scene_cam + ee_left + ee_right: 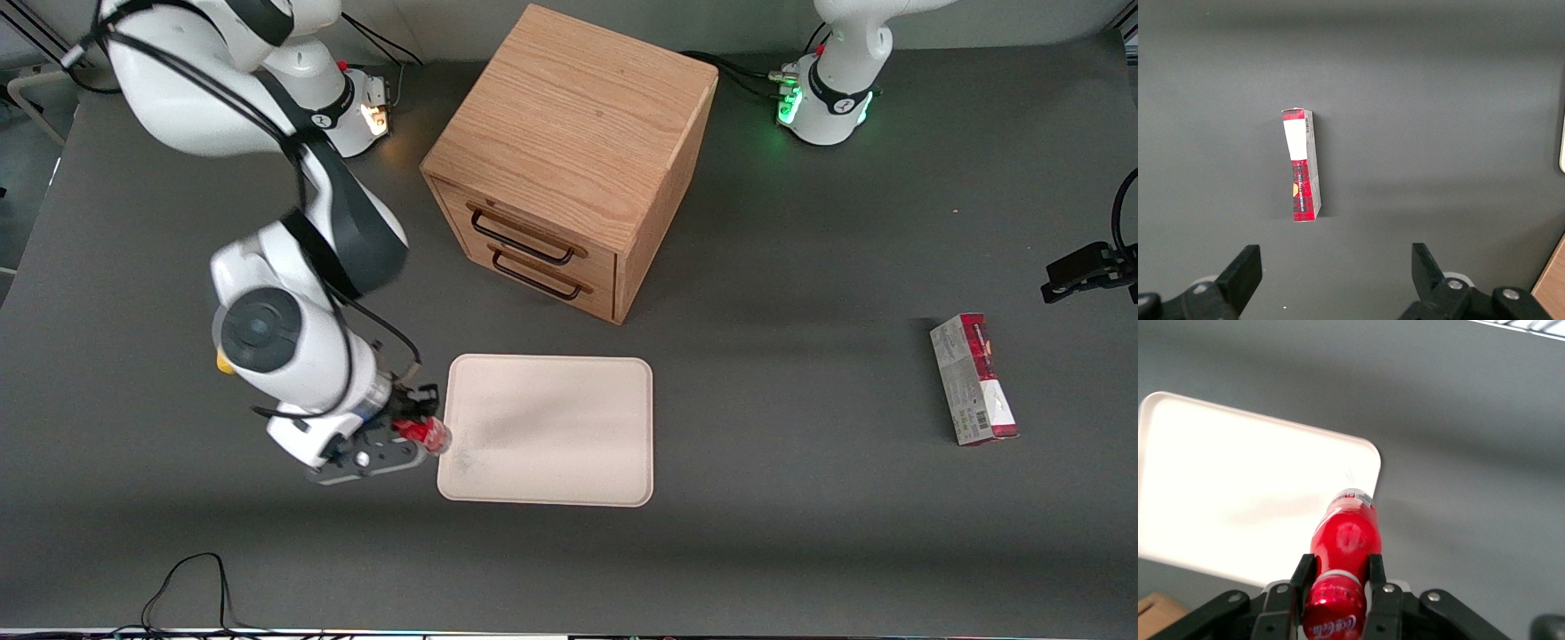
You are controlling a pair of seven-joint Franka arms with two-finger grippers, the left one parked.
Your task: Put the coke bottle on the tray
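Observation:
My right gripper is shut on the coke bottle, a small slim red bottle with a red cap and white script. It holds the bottle above the table at the tray's edge toward the working arm's end. In the right wrist view the fingers clamp the bottle just below its cap, and its base hangs over the tray's corner. The tray is large, flat and cream-white, lies nearer the front camera than the cabinet, and also shows in the right wrist view.
A wooden drawer cabinet stands farther from the front camera than the tray. A red-and-grey carton lies toward the parked arm's end and shows in the left wrist view. A yellow lump peeks out beside the working arm.

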